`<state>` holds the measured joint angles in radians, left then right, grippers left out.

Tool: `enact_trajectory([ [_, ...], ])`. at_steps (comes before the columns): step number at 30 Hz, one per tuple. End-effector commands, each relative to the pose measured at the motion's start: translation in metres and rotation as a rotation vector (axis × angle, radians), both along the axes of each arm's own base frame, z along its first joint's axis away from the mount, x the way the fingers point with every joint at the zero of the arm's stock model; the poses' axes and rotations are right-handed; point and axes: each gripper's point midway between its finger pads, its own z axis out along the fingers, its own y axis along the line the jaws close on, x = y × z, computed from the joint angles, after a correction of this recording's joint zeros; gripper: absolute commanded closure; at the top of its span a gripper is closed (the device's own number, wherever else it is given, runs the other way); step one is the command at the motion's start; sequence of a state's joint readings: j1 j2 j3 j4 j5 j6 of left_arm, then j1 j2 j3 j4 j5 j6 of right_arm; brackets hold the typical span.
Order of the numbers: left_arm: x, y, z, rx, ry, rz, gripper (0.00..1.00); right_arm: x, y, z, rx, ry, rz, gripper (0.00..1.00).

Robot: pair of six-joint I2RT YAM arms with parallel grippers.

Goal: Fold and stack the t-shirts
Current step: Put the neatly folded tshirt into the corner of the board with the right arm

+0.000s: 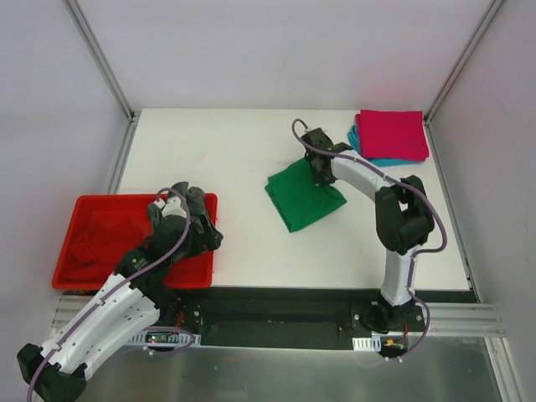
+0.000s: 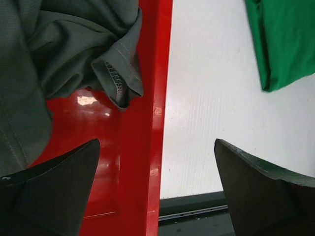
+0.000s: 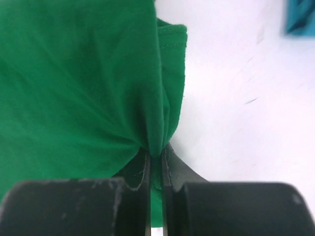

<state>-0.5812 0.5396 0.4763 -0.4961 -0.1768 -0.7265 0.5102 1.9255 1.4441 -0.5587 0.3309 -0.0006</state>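
A folded bright green t-shirt lies mid-table. My right gripper is shut on its far right edge; in the right wrist view the green cloth is pinched between the jaws. A folded magenta-pink t-shirt lies on a teal t-shirt at the back right. A red t-shirt lies in the red tray at the left. My left gripper is open and empty over the tray's right rim. A dark grey t-shirt lies in the tray just ahead of it.
The white table has grey walls on both sides and a dark rail along its near edge. The teal shirt's corner shows at the top right of the right wrist view.
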Motion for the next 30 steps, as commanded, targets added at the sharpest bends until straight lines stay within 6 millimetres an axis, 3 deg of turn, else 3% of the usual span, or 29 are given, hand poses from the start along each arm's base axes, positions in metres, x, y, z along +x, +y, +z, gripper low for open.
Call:
enact_trajectory([
  [1, 0.001, 0.014, 0.006, 0.027, -0.003, 0.076, 0.01, 0.054, -0.044, 0.043, -0.297, -0.143, 0.017, 0.99],
  [10, 0.003, 0.033, 0.013, 0.067, -0.019, 0.174, 0.01, 0.128, -0.105, 0.105, -0.605, -0.315, -0.025, 0.99],
  [17, 0.005, 0.038, 0.029, 0.075, -0.033, 0.204, 0.01, 0.170, -0.132, 0.140, -0.716, -0.389, -0.043, 0.99],
  [23, 0.013, 0.044, 0.055, 0.082, -0.093, 0.237, 0.01, 0.187, -0.143, 0.160, -0.730, -0.480, -0.097, 1.00],
  [30, 0.018, 0.053, 0.059, 0.115, -0.114, 0.280, 0.01, 0.203, -0.154, 0.176, -0.748, -0.513, -0.151, 1.00],
])
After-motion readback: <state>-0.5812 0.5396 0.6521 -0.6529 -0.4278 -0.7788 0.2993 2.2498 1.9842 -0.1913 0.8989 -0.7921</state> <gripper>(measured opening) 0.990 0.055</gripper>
